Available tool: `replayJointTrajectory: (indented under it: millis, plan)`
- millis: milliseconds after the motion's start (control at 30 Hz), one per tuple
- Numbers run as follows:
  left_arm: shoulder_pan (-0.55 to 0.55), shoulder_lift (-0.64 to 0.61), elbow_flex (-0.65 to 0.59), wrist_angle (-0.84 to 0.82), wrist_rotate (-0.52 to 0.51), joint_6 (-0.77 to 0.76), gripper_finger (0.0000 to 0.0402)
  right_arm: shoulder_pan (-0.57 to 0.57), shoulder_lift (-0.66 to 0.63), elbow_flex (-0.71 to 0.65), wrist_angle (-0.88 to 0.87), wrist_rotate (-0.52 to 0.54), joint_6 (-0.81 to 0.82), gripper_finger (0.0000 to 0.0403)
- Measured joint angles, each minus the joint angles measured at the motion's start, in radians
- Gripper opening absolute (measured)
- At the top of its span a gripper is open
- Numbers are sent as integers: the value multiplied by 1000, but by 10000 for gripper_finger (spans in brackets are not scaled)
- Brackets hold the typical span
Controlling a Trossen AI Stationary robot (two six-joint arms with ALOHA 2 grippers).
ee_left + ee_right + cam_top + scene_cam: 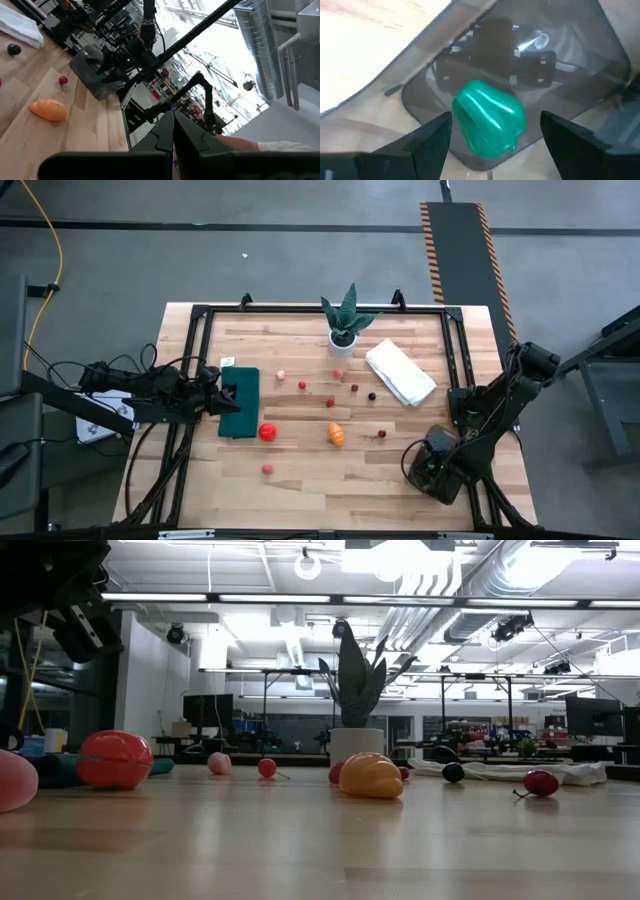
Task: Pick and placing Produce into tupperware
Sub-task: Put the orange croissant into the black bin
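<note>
Our left end effector [212, 393] rests shut by the dark green mat [240, 402]. Our right end effector [492, 131] spreads wide over the clear greyish plastic tupperware [580, 60], a glossy green toy pepper [489, 119] inside; we should lift straight up, clearing its walls.

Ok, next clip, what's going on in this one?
The right gripper hangs open over the tupperware at the table's right front corner, with a green toy pepper lying inside between its fingers. The left gripper waits shut at the left edge by the dark green mat. The remaining produce, including a red tomato and an orange piece, is scattered mid-table.
</note>
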Motion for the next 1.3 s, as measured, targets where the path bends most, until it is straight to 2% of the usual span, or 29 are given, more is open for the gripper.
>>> replayJointTrajectory:
  millis: [633, 767, 1100, 1300]
  plan:
    - [0, 0, 0, -21, 0, 0, 1, -22, -179, 0, -35, 19, -25, 286]
    - [0, 0, 0, -26, 4, 0, 1, -22, -213, 0, -53, 19, -25, 257]
    - [0, 0, 0, -26, 4, 0, 1, -22, -292, 0, -63, 19, -41, 154]
    - [0, 0, 0, -26, 4, -3, 1, -22, -355, 0, -61, 19, -66, 126]
